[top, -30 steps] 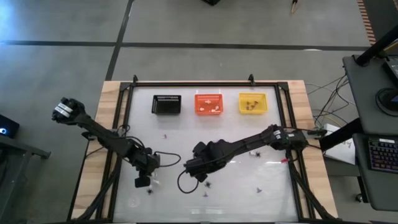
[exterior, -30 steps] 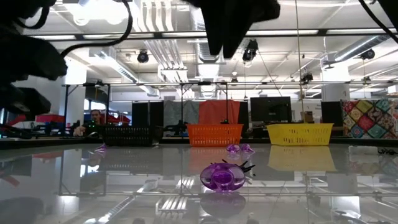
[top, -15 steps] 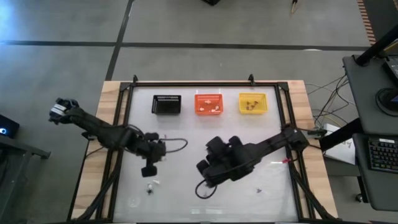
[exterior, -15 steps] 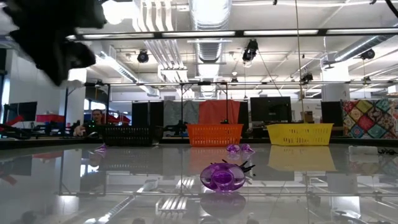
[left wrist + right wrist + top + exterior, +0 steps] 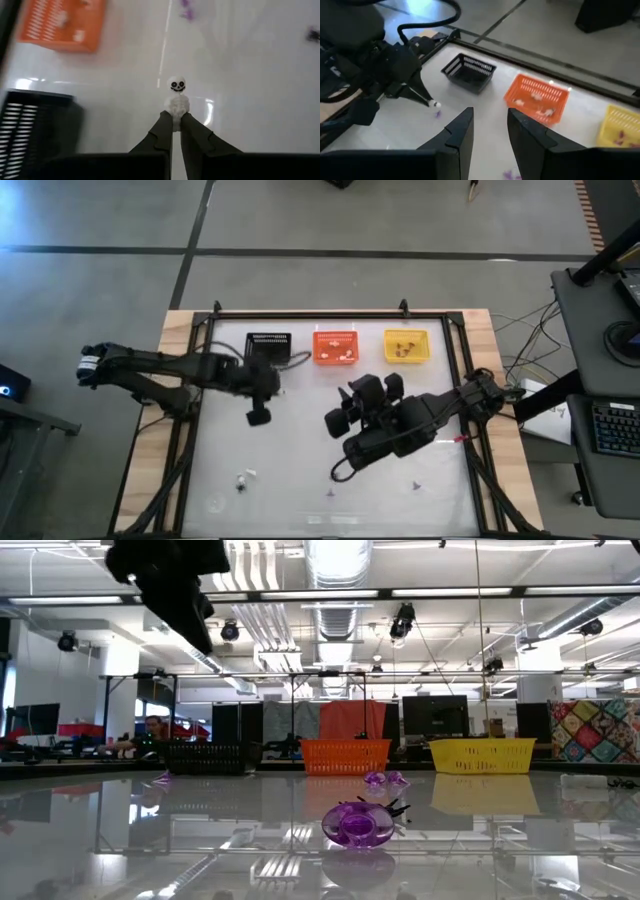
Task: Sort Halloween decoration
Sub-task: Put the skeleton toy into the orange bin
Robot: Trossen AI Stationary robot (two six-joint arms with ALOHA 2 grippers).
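My left gripper (image 5: pixel 175 120) is shut on a tiny white skeleton figure (image 5: pixel 176 95) and hangs above the table just near of the black basket (image 5: pixel 268 347); it also shows in the right wrist view (image 5: pixel 432 102). My right gripper (image 5: pixel 490 125) is open and empty, raised over the table's middle (image 5: pixel 365 392), facing the baskets. The orange basket (image 5: pixel 336 346) holds white bits and the yellow basket (image 5: pixel 406 346) brownish ones. Loose trinkets lie on the table: a white and black pair (image 5: pixel 243 478), purple bits (image 5: pixel 329 492), and a purple piece (image 5: pixel 358 825). My left gripper pinches the skeleton's lower body (image 5: pixel 176 111) between its two fingertips. The skull (image 5: pixel 176 84) sticks out past the tips. The figure is lifted clear of the table.
The three baskets stand in a row along the table's far edge. A black frame rail (image 5: pixel 330 315) runs round the white tabletop. Another purple trinket (image 5: pixel 415 485) lies toward the near right. A cable loop (image 5: pixel 345 468) hangs under the right arm.
My left gripper has risen from the near left of the table and travelled toward the far edge, up to the black basket, carrying the skeleton. My right gripper has lifted off the near middle, moved toward the far edge and tipped up to face the baskets.
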